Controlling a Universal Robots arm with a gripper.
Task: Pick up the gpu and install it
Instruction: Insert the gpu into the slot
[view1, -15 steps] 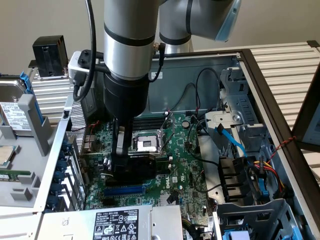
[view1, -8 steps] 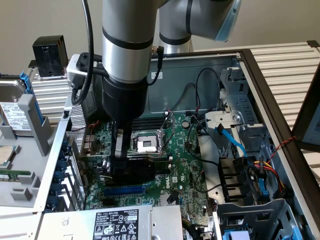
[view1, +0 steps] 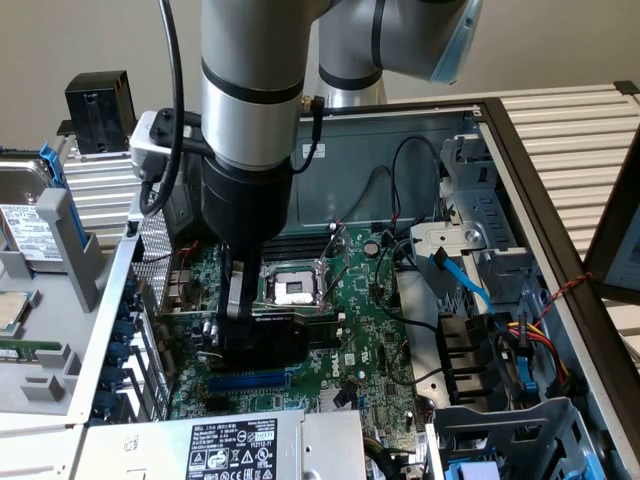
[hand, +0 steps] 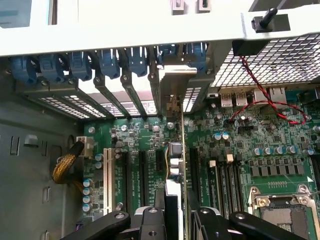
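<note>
- The arm (view1: 250, 110) hangs nearly straight down, its grey wrist section vertical.
- The gripper (view1: 240, 315) points downward, its dark fingers (hand: 155, 222) closed on the gpu (view1: 268, 335).
- A black cable (view1: 172, 90) runs along the arm.

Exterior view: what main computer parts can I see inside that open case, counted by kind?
gpu: 1
motherboard: 1
processor socket: 1
power supply: 1
Total: 4
</note>
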